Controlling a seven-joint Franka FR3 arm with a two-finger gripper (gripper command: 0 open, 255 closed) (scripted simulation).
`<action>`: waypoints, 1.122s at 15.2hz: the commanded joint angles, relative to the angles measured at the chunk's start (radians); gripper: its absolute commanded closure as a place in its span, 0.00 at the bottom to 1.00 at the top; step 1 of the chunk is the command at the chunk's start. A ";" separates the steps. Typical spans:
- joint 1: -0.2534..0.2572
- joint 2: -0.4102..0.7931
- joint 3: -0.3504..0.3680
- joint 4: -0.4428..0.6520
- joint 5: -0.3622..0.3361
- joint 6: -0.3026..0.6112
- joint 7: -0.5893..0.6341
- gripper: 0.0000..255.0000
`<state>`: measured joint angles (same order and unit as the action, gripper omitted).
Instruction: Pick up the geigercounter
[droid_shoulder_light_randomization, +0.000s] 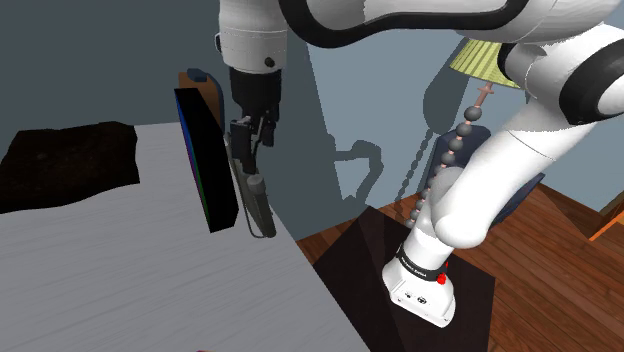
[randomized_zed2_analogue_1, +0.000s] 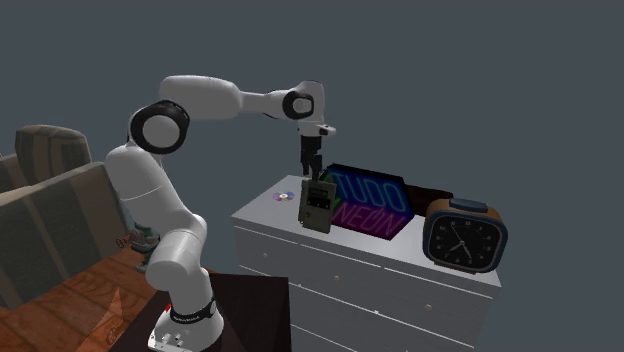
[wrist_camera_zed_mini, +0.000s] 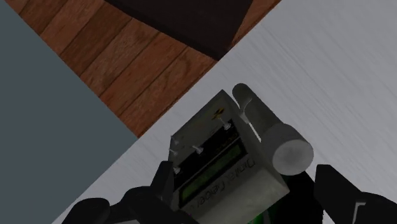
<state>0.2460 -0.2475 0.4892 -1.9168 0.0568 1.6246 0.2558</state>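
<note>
Geiger counter (wrist_camera_zed_mini: 219, 162): upright on dresser (randomized_zed2_analogue_1: 340, 275), between fingers of open end effector (wrist_camera_zed_mini: 248, 175), unclasped. Step, apparently: grasping. Next: close, then lift.

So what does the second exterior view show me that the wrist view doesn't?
Second exterior view: the clock, the dresser drawer fronts and the whole white arm. Wrist view: the geiger counter close up, its lettering and grey tube. Both: the geiger counter, the open gripper at it, the dresser top and the wooden floor.
</note>
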 joint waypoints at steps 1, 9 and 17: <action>0.012 0.035 0.025 0.029 -0.006 -0.006 0.017 0.00; 0.016 0.031 0.029 -0.076 -0.002 0.096 0.019 0.00; 0.016 0.028 0.028 -0.080 -0.001 0.096 0.017 1.00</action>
<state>0.2620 -0.2214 0.5177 -1.9946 0.0557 1.7209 0.2737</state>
